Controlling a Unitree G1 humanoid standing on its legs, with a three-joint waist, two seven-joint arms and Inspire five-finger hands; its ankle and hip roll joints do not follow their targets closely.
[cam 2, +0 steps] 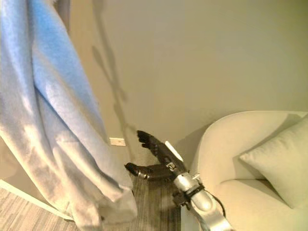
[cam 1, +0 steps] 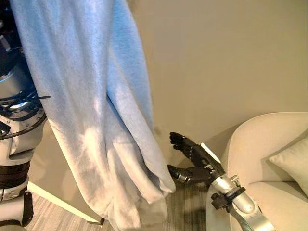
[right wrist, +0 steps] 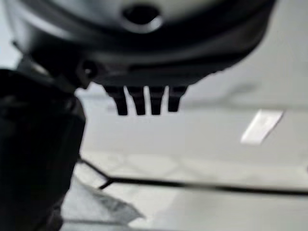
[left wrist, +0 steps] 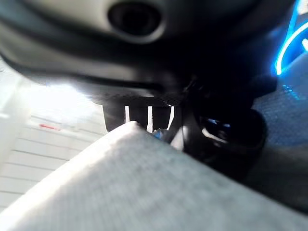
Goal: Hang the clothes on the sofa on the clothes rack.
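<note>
The right hand (cam 1: pixel 195 161) has its fingers (cam 2: pixel 147 139) held out straight and apart from the thumb, gripping nothing; its own wrist view shows the same row of fingers (right wrist: pixel 144 101) pointing toward the wall. It hangs in the air just beside the lower hem of the blue garment (cam 1: pixel 96 110), not touching it as far as can be seen, with the cream sofa (cam 1: pixel 269 159) on its other side. The right arm comes up along the sofa's rounded edge.

Of the left hand (left wrist: pixel 144 115), the wrist view shows dark fingers with pale cloth lying across them close to the lens; whether they are curled into the cloth or straight cannot be told.

The blue garment is off the sofa and hangs in long folds from above the top of the head views, light blue in its upper part and paler, nearly white, toward the hem, which ends above the striped floor. What it hangs from is out of sight.

A pale cushion (cam 2: pixel 279 163) rests on the sofa seat, on the far side from the garment. Behind the garment and the sofa stands a beige wall (cam 2: pixel 202 62) with a small white wall plate (cam 2: pixel 117 141) low down, near the right hand
</note>
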